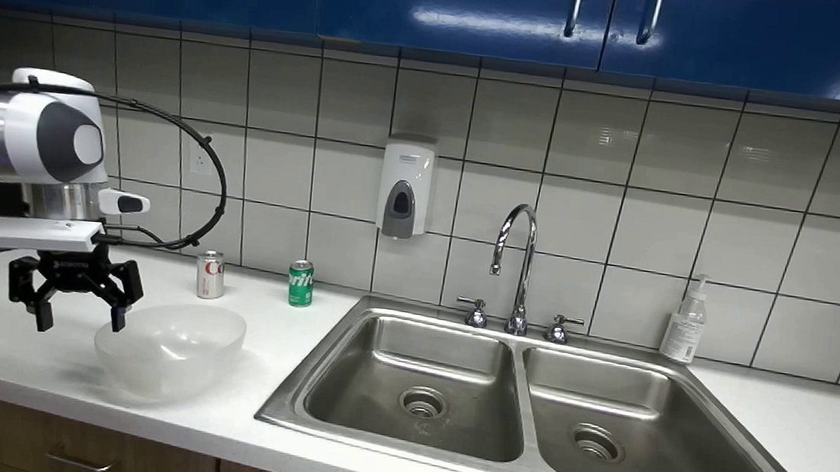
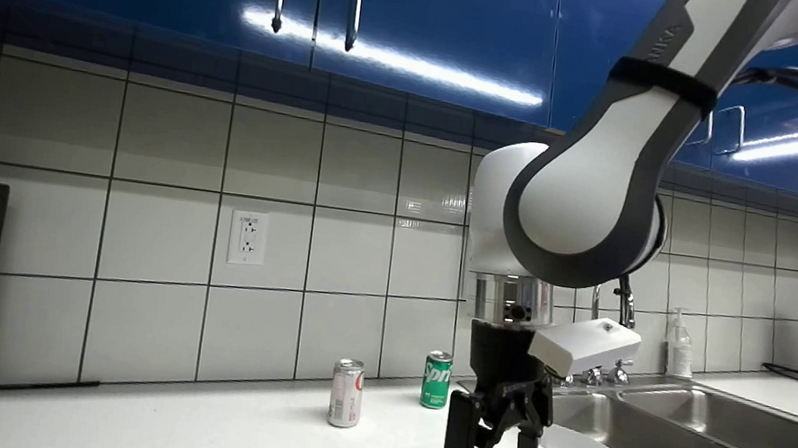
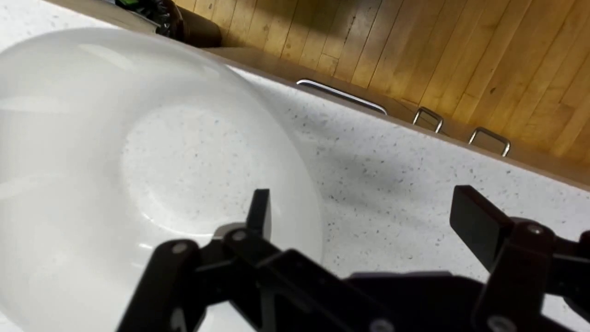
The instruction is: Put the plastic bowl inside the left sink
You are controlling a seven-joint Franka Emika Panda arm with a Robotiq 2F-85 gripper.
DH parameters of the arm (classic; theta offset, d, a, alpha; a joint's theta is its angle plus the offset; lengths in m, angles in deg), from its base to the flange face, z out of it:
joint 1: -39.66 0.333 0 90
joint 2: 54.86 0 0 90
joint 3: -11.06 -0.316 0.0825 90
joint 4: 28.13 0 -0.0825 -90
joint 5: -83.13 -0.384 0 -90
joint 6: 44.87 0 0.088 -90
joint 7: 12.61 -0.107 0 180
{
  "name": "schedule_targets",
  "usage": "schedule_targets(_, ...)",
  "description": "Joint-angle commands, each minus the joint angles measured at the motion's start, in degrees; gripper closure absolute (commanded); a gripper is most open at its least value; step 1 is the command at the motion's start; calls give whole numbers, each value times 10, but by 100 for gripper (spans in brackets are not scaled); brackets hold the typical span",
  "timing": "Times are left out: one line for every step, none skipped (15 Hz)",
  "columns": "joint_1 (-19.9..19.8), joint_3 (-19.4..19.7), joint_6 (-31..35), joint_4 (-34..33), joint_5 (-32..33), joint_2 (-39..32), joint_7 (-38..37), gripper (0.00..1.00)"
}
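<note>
While the claw hangs spread wide, the plastic bowl, seen from above, shows its rim between the fingers.

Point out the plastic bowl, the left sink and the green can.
Plastic bowl [image 1: 166, 370], in an exterior view, on its near wall.
Left sink [image 1: 377, 400], in an exterior view, on its bare floor.
Green can [image 1: 300, 284], in an exterior view, on its printed side.
</note>
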Motion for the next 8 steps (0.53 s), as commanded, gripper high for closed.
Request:
schedule_targets(-10, 4, 2, -51, 38, -57, -31, 0)
schedule_targets(-9, 7, 3, -60, 45, -71, -37, 0)
schedule_targets(-7, 11, 1, -69, 52, -85, -43, 0)
schedule_targets(-5, 15, -1, -77, 54, -96, -44, 0)
schedule_targets(-3, 18, -3, -84, 55, -105, -44, 0)
schedule_targets(-3, 21, -3, -90, 49, -112, -42, 0)
schedule_targets(-3, 23, 1, -95, 43, -117, -35, 25)
schedule_targets(-2, 26, -3, -99, 45, -119, -37, 28)
